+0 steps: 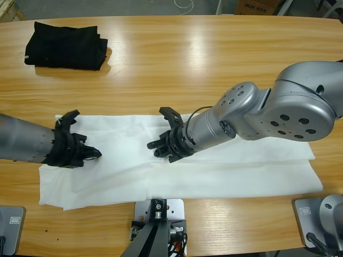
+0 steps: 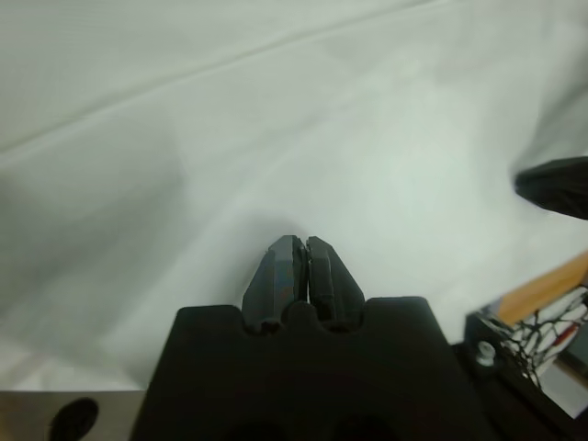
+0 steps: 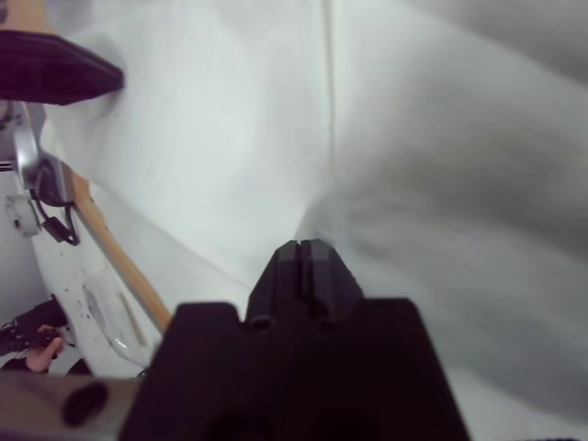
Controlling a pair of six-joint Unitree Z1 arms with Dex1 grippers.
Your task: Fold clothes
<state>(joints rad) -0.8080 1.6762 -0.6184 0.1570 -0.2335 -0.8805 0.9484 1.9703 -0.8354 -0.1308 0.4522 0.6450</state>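
Note:
The clothes, a white T-shirt (image 1: pixel 241 166), lie as a long flat strip across the table's front half. My left gripper (image 1: pixel 95 153) comes in from the left edge and rests low on the shirt's left part. In the left wrist view it (image 2: pixel 306 246) is shut, tips down on the white cloth (image 2: pixel 276 119), with no fabric seen between the jaws. My right gripper (image 1: pixel 155 148) reaches in from the right to the shirt's middle. In the right wrist view it (image 3: pixel 308 246) is shut, and the cloth (image 3: pixel 230 138) puckers up into a ridge at its tips.
A black folded garment (image 1: pixel 67 45) lies at the table's far left. Bare wooden table (image 1: pixel 187 59) stretches behind the shirt. The table's front edge (image 3: pixel 119 266) runs close to the shirt's hem, and the right arm's big silver elbow (image 1: pixel 300 104) hangs over the right side.

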